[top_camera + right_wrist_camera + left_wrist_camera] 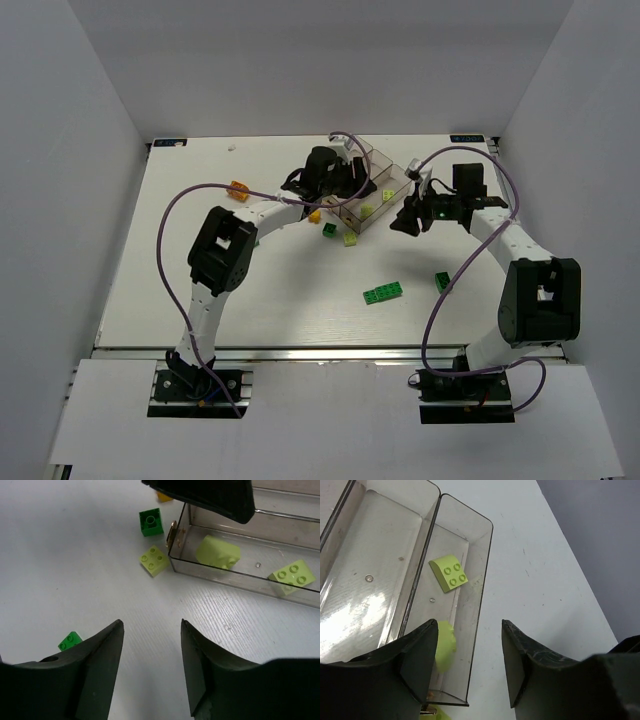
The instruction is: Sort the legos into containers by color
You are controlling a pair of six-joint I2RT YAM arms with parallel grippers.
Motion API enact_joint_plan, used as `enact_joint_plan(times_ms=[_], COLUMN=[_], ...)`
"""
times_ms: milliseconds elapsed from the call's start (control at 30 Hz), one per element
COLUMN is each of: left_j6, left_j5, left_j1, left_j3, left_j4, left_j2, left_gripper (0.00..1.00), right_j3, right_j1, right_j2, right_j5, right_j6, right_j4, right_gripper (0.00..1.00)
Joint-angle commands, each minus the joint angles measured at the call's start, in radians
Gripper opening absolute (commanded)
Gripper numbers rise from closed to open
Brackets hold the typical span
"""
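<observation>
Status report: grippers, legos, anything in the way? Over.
Left gripper open, empty, over containers. Right gripper open, empty, above table. Two pale legos binned; green legos loose. Nothing blocking.

Clear containers point(392, 172) sitting joined side by side. Two pale yellow-green legos point(449, 573) lying inside outermost bin point(479, 587), one flat with studs up. Dark green brick point(151, 522) and pale brick point(154, 560) lying just outside containers' end. Long green brick point(384, 292) and orange brick point(239, 188) lying well apart from containers.

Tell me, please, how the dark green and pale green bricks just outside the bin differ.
The dark green brick is deep green and shows one round hollow on top; the pale green brick is yellowish and shows four studs. Both are squarish, on the table.
</observation>
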Motion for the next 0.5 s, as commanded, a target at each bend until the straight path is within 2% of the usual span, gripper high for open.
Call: enact_joint_plan(times_ms=[0, 67, 133, 167, 200, 233, 300, 333, 400, 433, 467], left_j6=[0.036, 0.051, 0.085, 0.109, 0.116, 0.122, 0.129, 0.129, 0.117, 0.110, 0.099], left_j5=[-0.024, -0.046, -0.086, -0.099, -0.112, -0.126, -0.150, -0.162, -0.205, -0.227, -0.310], left_j1=[-0.002, -0.002, -0.001, -0.001, 0.007, 0.013, 0.034, 0.044, 0.073, 0.082, 0.090], left_j3=[0.031, 0.031, 0.023, 0.012, -0.003, -0.052, -0.122, -0.206, -0.294, -0.339, -0.427], left_j4=[-0.028, -0.048, -0.086, -0.099, -0.111, -0.128, -0.161, -0.177, -0.198, -0.223, -0.237], left_j2=[-0.033, -0.059, -0.108, -0.131, -0.157, -0.188, -0.295, -0.335, -0.468, -0.515, -0.562], left_gripper=[0.63, 0.62, 0.51, 0.44, 0.37, 0.25, 0.22, 0.23, 0.34, 0.42, 0.59], right_j3=[0.041, 0.047, 0.047, 0.041, 0.037, 0.031, 0.032, 0.046, 0.116, 0.136, 0.150], right_j1=[-0.004, -0.002, -0.001, -0.001, 0.001, 0.004, 0.036, 0.080, 0.125, 0.166, 0.188], right_j2=[-0.031, -0.036, -0.043, -0.049, -0.053, -0.051, -0.034, -0.019, 0.044, 0.062, 0.087], right_j5=[-0.084, -0.127, -0.212, -0.248, -0.282, -0.327, -0.323, -0.276, -0.230, -0.201, -0.179], right_j6=[-0.122, -0.181, -0.354, -0.439, -0.543, -0.782, -0.962, -1.076, -1.169, -1.192, -1.174], right_j4=[-0.061, -0.084, -0.146, -0.177, -0.262, -0.312, -0.386, -0.454, -0.537, -0.576, -0.569], right_gripper=[0.56, 0.58, 0.84, 0.89, 0.89, 0.89, 0.89, 0.89, 0.89, 0.89, 0.90])
